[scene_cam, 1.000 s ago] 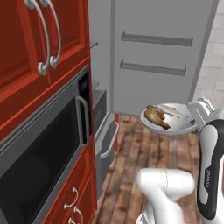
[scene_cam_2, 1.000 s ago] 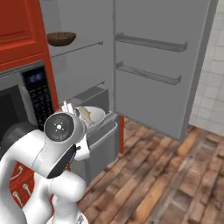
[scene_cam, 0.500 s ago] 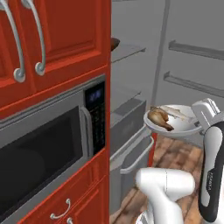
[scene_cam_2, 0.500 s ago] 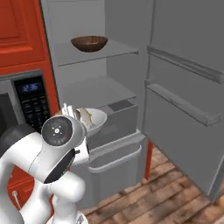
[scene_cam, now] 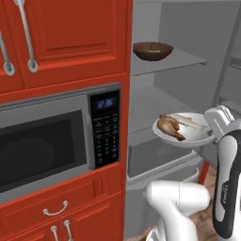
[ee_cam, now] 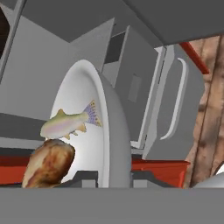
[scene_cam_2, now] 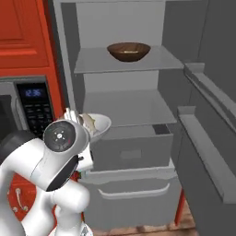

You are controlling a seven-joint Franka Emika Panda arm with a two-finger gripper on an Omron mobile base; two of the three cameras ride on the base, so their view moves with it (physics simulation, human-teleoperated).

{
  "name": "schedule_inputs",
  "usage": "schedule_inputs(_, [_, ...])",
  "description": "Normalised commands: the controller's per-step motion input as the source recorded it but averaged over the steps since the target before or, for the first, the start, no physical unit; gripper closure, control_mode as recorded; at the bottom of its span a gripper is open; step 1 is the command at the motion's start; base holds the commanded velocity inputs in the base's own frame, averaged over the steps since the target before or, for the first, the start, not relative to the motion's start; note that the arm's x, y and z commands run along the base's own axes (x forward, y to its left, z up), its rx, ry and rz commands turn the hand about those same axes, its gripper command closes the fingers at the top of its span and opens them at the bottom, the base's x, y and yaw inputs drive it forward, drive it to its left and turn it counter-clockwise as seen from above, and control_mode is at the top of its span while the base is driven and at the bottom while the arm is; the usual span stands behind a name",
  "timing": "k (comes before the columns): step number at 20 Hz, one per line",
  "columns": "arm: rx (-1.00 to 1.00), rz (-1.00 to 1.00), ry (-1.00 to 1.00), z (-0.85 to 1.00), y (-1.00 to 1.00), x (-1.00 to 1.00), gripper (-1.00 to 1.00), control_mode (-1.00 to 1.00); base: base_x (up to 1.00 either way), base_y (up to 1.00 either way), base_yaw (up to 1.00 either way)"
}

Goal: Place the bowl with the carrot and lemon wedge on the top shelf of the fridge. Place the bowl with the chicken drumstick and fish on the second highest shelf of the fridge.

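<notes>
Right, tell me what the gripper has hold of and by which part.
The gripper is shut on the rim of the white bowl, at the edge nearest the arm; the chicken drumstick and fish lie inside.

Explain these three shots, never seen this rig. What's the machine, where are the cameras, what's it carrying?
It is a rendered kitchen with a white robot arm on a base that can drive. Two cameras ride on that base, behind the arm to its left and right, looking forward at an open fridge. The third sits on the hand and looks along the gripper.

The jaws are closed on the rim of a white bowl holding a chicken drumstick and a fish, carried in front of the fridge.

On the top shelf already sits a brown wooden bowl. The second highest shelf waits below. Beside the fridge are red cabinets with a built-in microwave.
</notes>
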Motion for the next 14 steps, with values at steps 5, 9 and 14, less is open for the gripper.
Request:
schedule_inputs(5, [0.00, 0.00, 0.00, 0.00, 0.00, 0.00, 1.00, 1.00, 0.24, -0.74, 0.30])
schedule_inputs(9, [0.00, 0.00, 0.00, 0.00, 0.00, 0.00, 1.00, 1.00, 0.59, 0.00, 0.00])
schedule_inputs(14, [0.00, 0.00, 0.00, 0.00, 0.00, 0.00, 1.00, 1.00, 0.67, -0.09, 0.02])
